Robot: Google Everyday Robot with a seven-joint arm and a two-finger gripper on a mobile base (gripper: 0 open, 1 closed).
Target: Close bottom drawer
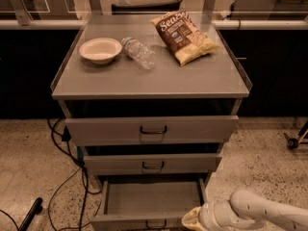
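Note:
The bottom drawer (153,200) of the grey cabinet stands pulled out, an empty shallow tray with its narrow front and dark handle (156,224) at the bottom edge of the view. My gripper (192,220) is at the lower right, right by the drawer's front right corner, at the end of the white arm (260,211). The middle drawer (153,163) and top drawer (152,129) above are pushed in further.
On the cabinet top lie a white bowl (100,49), a clear plastic bottle (138,53) on its side and a chip bag (185,36). Black cables (67,177) run over the floor left of the cabinet. A dark counter stands behind.

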